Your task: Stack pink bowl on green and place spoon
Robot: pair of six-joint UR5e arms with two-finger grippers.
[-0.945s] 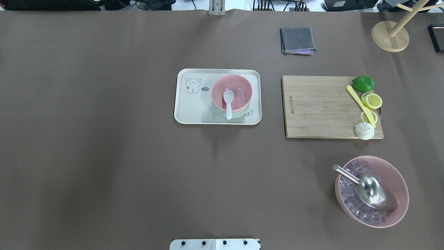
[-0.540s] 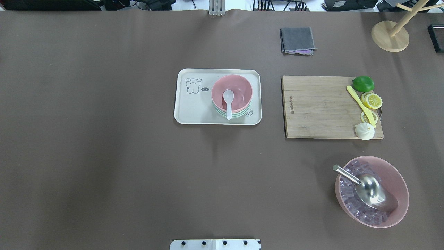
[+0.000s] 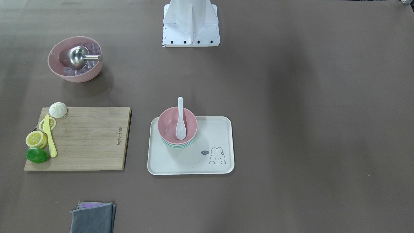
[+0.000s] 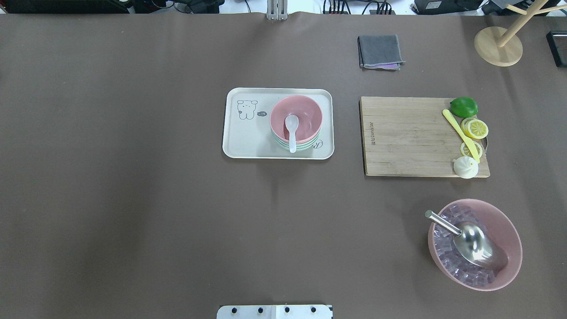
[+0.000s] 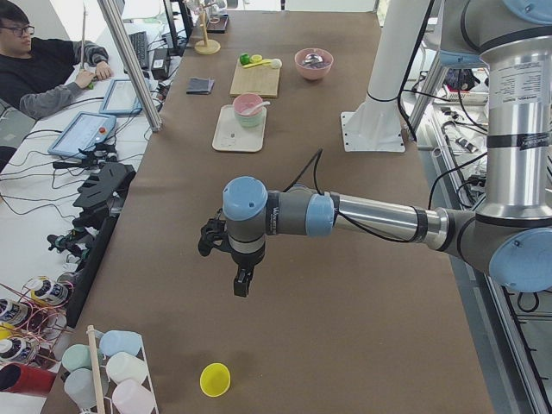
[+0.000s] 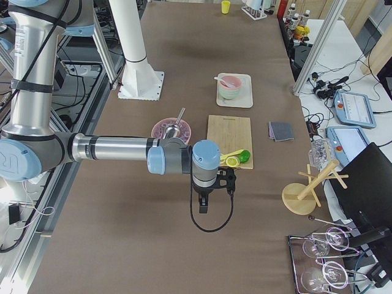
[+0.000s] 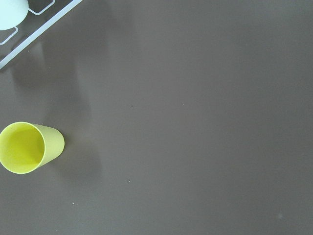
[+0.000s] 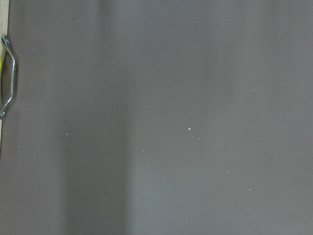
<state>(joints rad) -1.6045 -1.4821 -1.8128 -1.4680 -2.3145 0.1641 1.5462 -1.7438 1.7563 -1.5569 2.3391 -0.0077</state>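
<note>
A pink bowl (image 4: pixel 306 111) sits nested on a green bowl (image 4: pixel 305 146) on the right part of a cream tray (image 4: pixel 248 141). A white spoon (image 4: pixel 292 128) lies in the pink bowl with its handle over the near rim. The stack also shows in the front view, pink bowl (image 3: pixel 168 124), spoon (image 3: pixel 180 119), tray (image 3: pixel 194 161). Neither gripper is over the table's middle. The left gripper (image 5: pixel 242 282) shows only in the exterior left view, the right gripper (image 6: pixel 204 206) only in the exterior right view. I cannot tell whether either is open or shut.
A wooden cutting board (image 4: pixel 407 137) with lime, lemon slices, yellow knife and a bun lies right of the tray. A large pink bowl (image 4: pixel 505 226) holds ice and a metal scoop. A grey cloth (image 4: pixel 380 52) and wooden stand (image 4: pixel 498 46) lie far back. A yellow cup (image 7: pixel 24 147) lies below the left wrist.
</note>
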